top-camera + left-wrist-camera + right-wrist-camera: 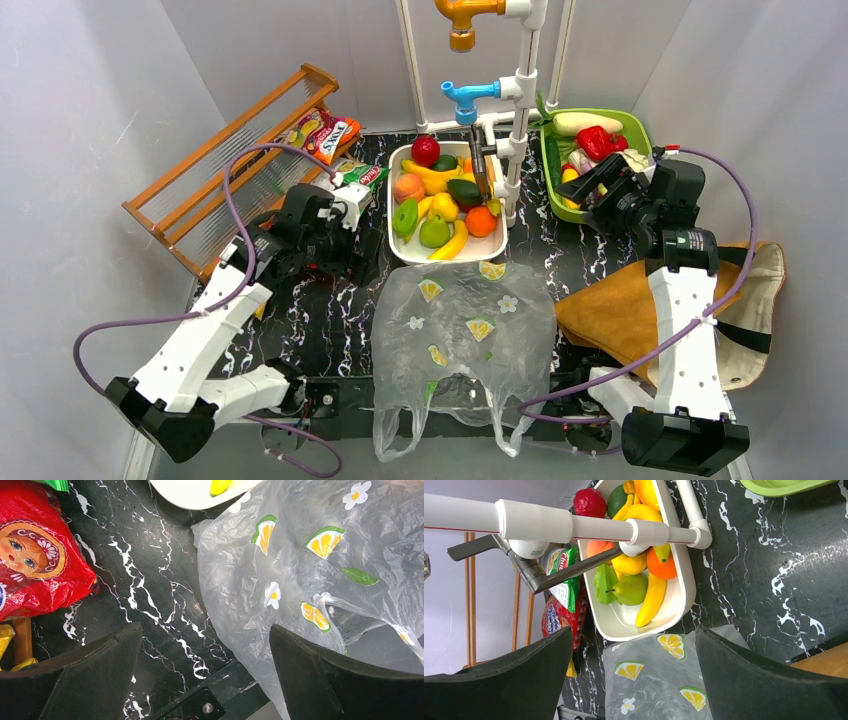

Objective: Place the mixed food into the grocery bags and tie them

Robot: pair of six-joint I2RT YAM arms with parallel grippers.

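A clear plastic grocery bag (465,330) printed with lemon slices lies flat at the table's front centre. It also shows in the left wrist view (300,555) and the right wrist view (659,680). A tan cloth tote (620,305) lies at the right, partly under the right arm. Toy fruit, among them a banana (651,600), an orange (481,221) and a red apple (425,150), fills a white tray (396,250). My left gripper (350,262) (205,630) hangs open over bare table left of the clear bag. Open and empty too, my right gripper (587,195) (634,632) hovers by the green tray.
A green tray (548,170) of vegetables stands at the back right. Snack packets (322,135) rest on a wooden rack (215,170) at the back left, and a red packet (35,565) lies near the left gripper. White pipes with a tap (480,160) rise behind the white tray.
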